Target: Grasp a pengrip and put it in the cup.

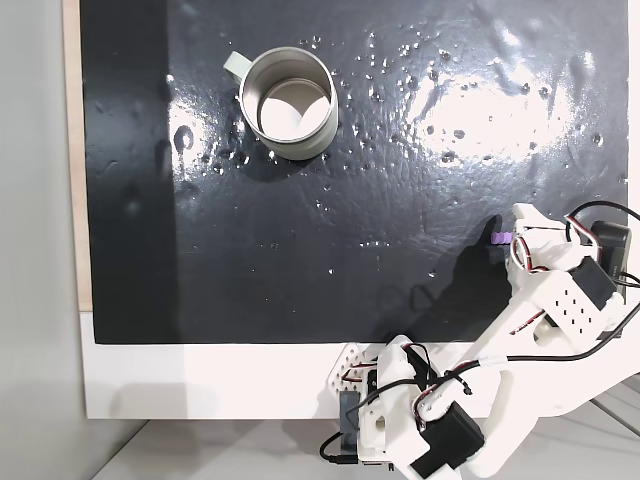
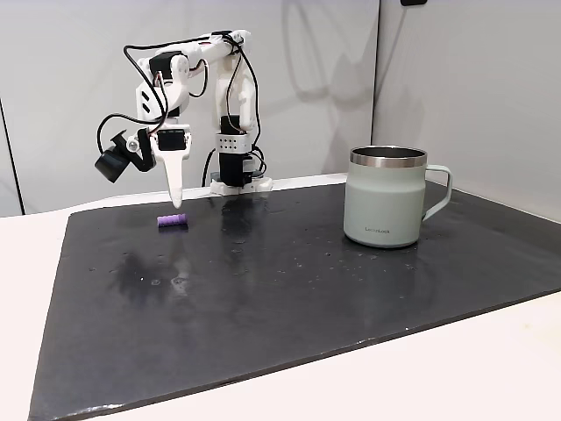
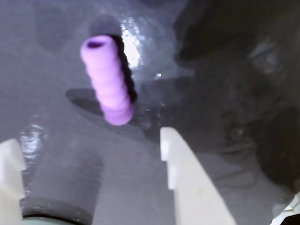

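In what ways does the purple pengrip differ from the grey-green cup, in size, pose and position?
Size: the pengrip is tiny; the cup is far larger.
Pose: the pengrip lies on its side; the cup stands upright, mouth up.
Position: the pengrip lies just beyond the open gripper; the cup stands far off.
Both rest on the black mat.

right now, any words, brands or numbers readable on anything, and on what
Cup: a small dark brand mark low on its side in a fixed view, too small to read.
Pengrip: no text.
Arm and gripper: no readable label.
Black mat: no text.
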`<action>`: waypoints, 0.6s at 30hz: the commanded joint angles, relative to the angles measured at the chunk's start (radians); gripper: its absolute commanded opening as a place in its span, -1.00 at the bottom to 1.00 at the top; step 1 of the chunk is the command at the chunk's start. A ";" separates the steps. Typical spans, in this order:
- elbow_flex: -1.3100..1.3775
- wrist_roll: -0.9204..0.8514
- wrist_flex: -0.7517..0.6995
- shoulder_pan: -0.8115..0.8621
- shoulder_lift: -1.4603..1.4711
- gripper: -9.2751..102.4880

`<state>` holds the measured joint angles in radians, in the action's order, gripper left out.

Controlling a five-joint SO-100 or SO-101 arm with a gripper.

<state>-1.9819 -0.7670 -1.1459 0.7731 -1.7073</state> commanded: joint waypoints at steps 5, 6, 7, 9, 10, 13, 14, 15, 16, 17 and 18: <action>-0.037 -0.031 0.077 -0.009 0.026 -0.31; -0.040 -0.031 0.083 -0.006 0.029 -0.31; -0.041 -0.034 0.092 -0.005 0.032 -0.31; -0.040 -0.034 0.103 0.002 0.054 -0.32; -0.041 -0.038 0.110 0.006 0.060 -0.33; -0.043 -0.049 0.120 0.021 0.077 -0.33; -0.041 -0.051 0.124 0.028 0.081 -0.33; -0.041 -0.052 0.130 0.031 0.087 -0.34; -0.040 -0.052 0.133 0.032 0.095 -0.34; -0.040 -0.052 0.138 0.034 0.103 -0.34; -0.040 -0.054 0.138 0.037 0.107 -0.34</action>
<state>-2.0295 -0.8084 -1.0293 0.8007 -1.5999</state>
